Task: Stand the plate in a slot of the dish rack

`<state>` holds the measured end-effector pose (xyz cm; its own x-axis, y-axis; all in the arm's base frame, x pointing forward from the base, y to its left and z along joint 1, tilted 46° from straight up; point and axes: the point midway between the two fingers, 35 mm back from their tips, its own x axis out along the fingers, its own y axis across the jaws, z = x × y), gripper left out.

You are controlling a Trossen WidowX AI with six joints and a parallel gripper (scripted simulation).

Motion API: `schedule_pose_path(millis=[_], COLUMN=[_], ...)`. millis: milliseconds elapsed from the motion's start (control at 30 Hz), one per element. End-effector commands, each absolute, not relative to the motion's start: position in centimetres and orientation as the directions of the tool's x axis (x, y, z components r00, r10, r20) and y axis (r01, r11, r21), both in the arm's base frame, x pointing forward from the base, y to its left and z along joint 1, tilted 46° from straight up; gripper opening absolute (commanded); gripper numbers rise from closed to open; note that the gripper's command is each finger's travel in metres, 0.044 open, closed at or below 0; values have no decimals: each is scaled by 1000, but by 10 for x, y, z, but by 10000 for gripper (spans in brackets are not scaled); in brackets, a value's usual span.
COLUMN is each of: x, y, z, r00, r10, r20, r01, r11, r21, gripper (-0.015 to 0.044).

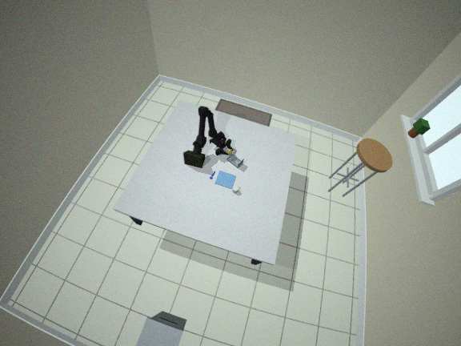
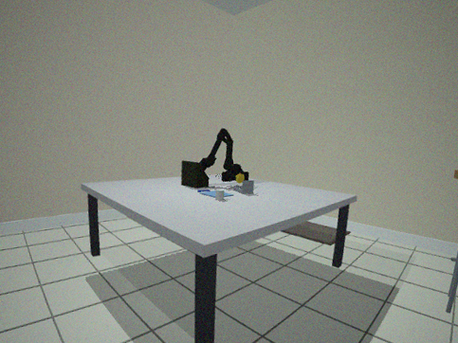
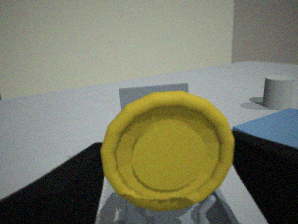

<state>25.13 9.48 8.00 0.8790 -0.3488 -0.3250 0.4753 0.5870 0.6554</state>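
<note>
Just above the dish rack (image 1: 236, 161), the gripper (image 1: 227, 151) is clamped on the yellow plate (image 3: 168, 149), held upright. Pickup done; slotting between rails, release and retreat remain.

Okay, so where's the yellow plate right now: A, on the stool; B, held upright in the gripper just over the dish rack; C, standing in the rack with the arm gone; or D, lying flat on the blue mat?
B: the plate stands on edge, clamped in the gripper, with the dish rack just below it.
</note>
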Motion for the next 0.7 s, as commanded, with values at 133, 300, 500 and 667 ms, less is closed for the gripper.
schedule_pose_path(millis=[133,300,500,667], x=[259,266,269,276], y=[98,95,93,89], z=[68,64,63,59], r00=[878,879,880,882], r10=[-348,-348,-348,-347], r20=[-328,-326,-325,-320], r01=[477,475,474,470], r11=[589,587,586,579], r21=[652,655,657,666], gripper=[0,0,0,0])
